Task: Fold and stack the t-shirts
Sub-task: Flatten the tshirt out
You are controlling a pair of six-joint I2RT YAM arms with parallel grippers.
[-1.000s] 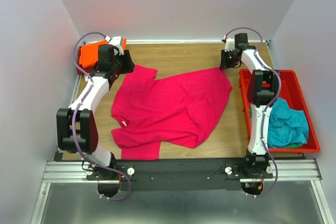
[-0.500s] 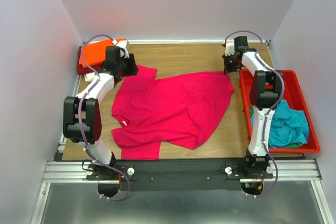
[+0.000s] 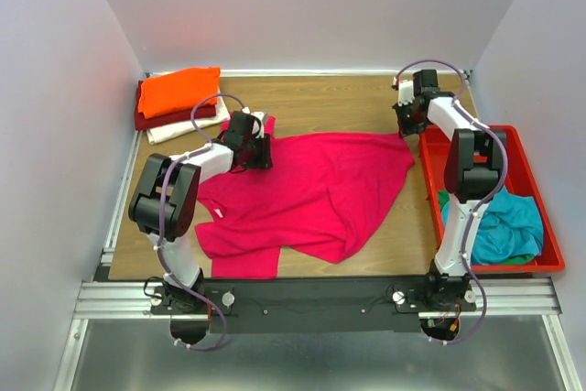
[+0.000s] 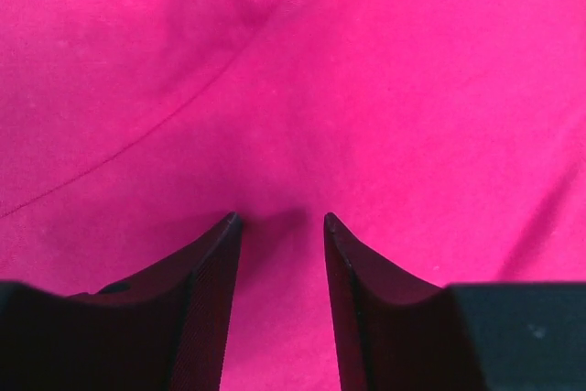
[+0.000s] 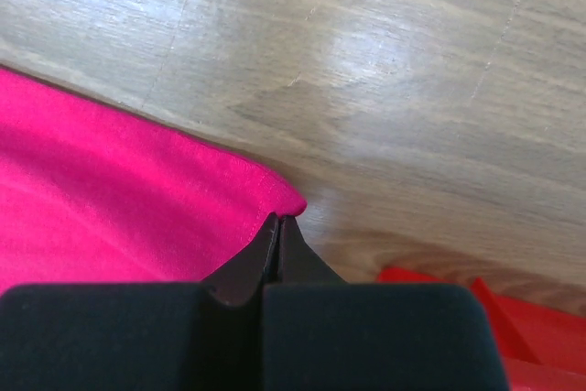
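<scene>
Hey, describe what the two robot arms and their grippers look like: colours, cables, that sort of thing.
The left arm and right arm both have white tube links joined by chunky black joint housings. A thin lilac-grey cable loops along each arm. The left gripper and right gripper have matte black fingers tapering to narrow tips. The left's inner faces look finely textured. No markings are visible.

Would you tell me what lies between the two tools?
The pink-red t-shirt spans from the left tool to the right tool, clearest in the top view.
</scene>
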